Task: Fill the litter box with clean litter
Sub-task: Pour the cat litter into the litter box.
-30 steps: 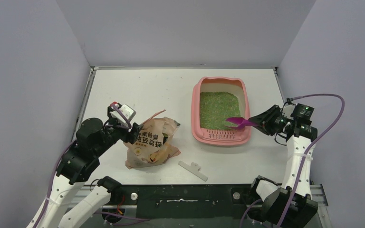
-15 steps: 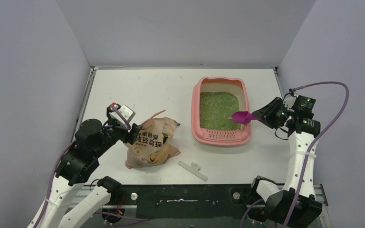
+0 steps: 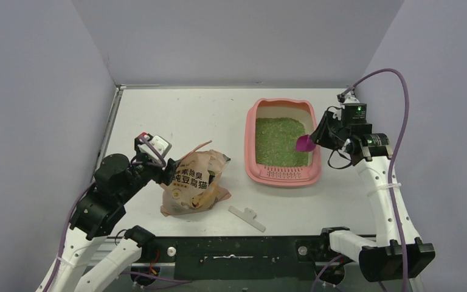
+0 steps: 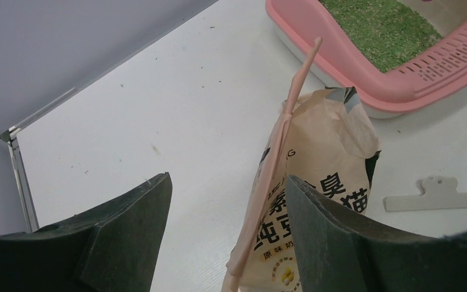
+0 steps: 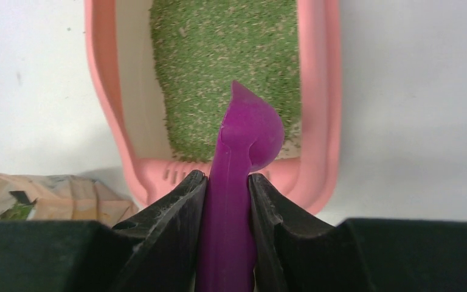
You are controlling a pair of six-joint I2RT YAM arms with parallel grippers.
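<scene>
**Top view.** The litter box (image 3: 250,149) sits on the desk (image 3: 176,115) with its slotted strip (image 3: 283,174) toward the arm bases. The litter (image 3: 278,139) covers most of its floor, and we see a bare band at the far end. The right end effector (image 3: 317,139) hovers at the box's right rim, pinching a magenta scoop (image 3: 305,144) whose bowl reaches in over the right edge of the bed. We judge that it is held there to tip or level granules. Left of the box slumps a litter bag (image 3: 196,182), with the left end effector (image 3: 168,169) at the bag's side farthest from the box. A white clip (image 3: 247,217) lies nearer the arm bases than the box.

**Left wrist view.** The left fingers stand spread wide. The bag's pink torn edge rises between them, and we see no contact with it. The box lies beyond the bag. We judge this arm is posed to take the bag for pouring, and the bag itself stands between the arm and the box.

**Right wrist view.** The two fingers press on the scoop's handle. The bowl hangs over the near end of the bed, just past the slotted strip. We cannot tell whether it carries granules. If the scoop is lowered, the strip and the right rim are the nearest obstacles. The bag shows to the left of the box.
</scene>
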